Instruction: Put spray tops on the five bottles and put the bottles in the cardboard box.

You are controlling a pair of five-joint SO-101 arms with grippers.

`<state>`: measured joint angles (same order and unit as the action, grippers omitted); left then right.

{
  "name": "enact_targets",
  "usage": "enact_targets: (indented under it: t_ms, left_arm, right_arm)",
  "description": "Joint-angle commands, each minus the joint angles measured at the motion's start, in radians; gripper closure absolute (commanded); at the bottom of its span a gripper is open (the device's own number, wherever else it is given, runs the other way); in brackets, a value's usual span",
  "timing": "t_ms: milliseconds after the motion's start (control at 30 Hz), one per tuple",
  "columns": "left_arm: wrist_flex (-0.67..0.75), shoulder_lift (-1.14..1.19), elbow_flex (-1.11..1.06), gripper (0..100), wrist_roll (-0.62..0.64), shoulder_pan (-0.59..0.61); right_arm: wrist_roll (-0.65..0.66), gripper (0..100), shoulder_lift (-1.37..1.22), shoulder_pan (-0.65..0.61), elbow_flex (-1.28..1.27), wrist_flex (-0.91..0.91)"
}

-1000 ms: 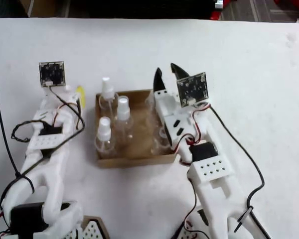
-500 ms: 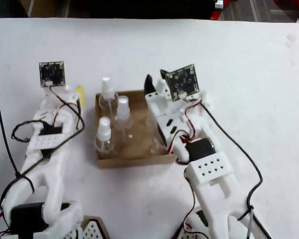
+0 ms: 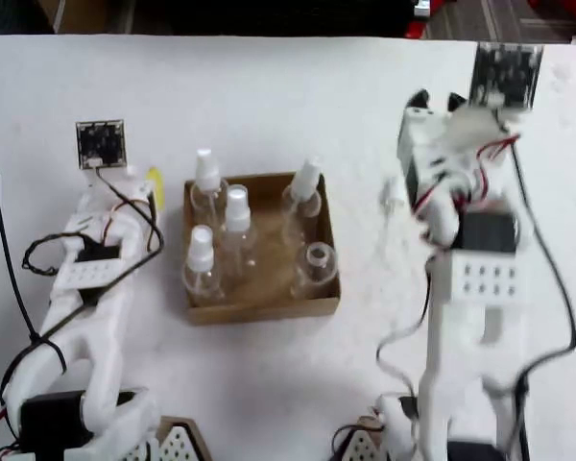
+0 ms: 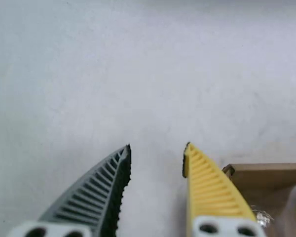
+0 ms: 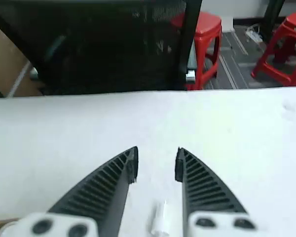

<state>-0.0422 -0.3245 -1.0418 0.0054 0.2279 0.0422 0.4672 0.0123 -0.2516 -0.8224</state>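
Note:
The cardboard box (image 3: 259,309) sits mid-table and holds several clear bottles. Three capped bottles (image 3: 237,208) stand along its left side and a fourth capped bottle (image 3: 305,182) in its far right corner. An uncapped bottle (image 3: 317,259) stands at the near right. A loose white spray top (image 3: 392,192) lies on the table right of the box, also seen as the spray top (image 5: 159,223) just below my right gripper (image 5: 155,163). That right gripper (image 3: 434,99) is open and empty, beyond the box's right side. My left gripper (image 4: 155,153) is open and empty beside the box corner (image 4: 266,173).
The white table (image 3: 269,86) stretches bare behind the box up to its far edge. Beyond that edge stand a dark chair (image 5: 113,44) and red stools (image 5: 202,29). Both arms' bases and cables take up the table's near side.
My right gripper let go of the capped bottle in the box's far right corner, then swung away to the right and farther back. The left arm has not moved.

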Motion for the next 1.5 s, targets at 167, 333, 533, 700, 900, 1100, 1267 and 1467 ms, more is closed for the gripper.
enact_targets:
  t_ms: [167, 333, 533, 700, 900, 1100, 1267, 1467]
  left_arm:
    - [0.032, -0.005, 0.005, 83, 0.005, 0.018]
    - [0.032, -0.005, 0.005, 83, 0.005, 0.018]
    - [0.032, -0.005, 0.005, 83, 0.005, 0.018]
    - [0.032, -0.005, 0.005, 83, 0.005, 0.018]
    - [0.032, -0.005, 0.005, 83, 0.005, 0.018]
    - [0.032, -0.005, 0.005, 83, 0.005, 0.018]
    - [0.032, -0.005, 0.005, 83, 0.005, 0.018]
    - [0.032, -0.005, 0.005, 83, 0.005, 0.018]
  right_arm:
    - [0.069, 89.8, -0.555, 0.030, 0.423, -0.203]
    - [0.069, 89.8, -0.835, 0.042, 0.632, -0.260]
    - [0.069, 89.7, -1.110, 0.048, 0.890, -0.348]
    - [0.072, 89.6, -1.283, 0.053, 1.083, -0.420]
    - [0.077, 89.3, -1.415, 0.067, 1.287, -0.578]
    - [0.078, 89.2, -1.506, 0.067, 1.424, -0.653]
    - [0.078, 89.2, -1.560, 0.044, 1.470, -0.690]
    - [0.071, 85.3, -1.570, 0.012, 1.542, -0.748]
